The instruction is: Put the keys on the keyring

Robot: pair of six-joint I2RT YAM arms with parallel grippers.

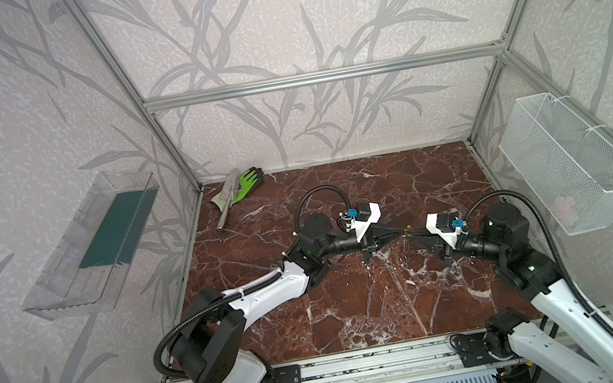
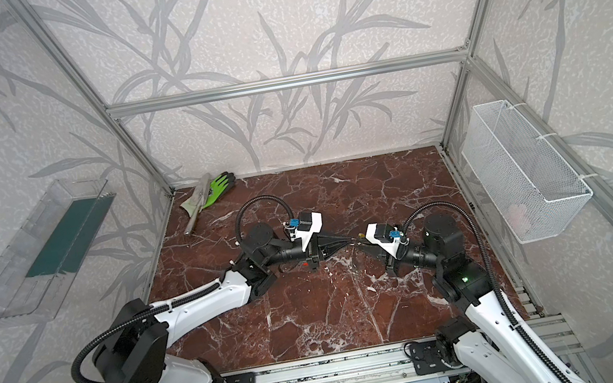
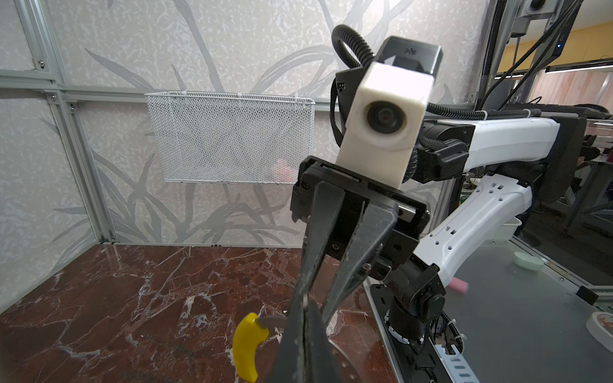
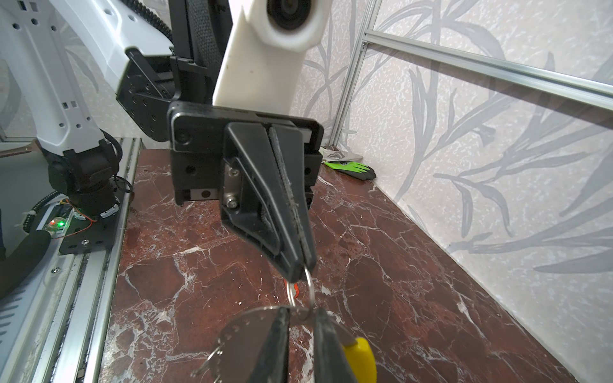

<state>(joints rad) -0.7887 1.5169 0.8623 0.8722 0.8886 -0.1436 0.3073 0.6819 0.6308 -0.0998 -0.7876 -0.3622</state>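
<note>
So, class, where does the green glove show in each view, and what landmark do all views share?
Both top views: green glove at the far left corner of the red marble table.
Left wrist: not in it.
Right wrist: glove in the wall corner.
Shared landmark: that table.

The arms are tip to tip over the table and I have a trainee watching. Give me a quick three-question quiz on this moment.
1. True or false: the left gripper has its fingers wide open.
2. Where on the table does the green glove lie? A) near-right corner B) far-left corner C) centre
3. What colour is the one contrasting arc on the keyring?
Key: 1 false, they are shut on a thin silver ring; 2 B; 3 yellow.
</note>
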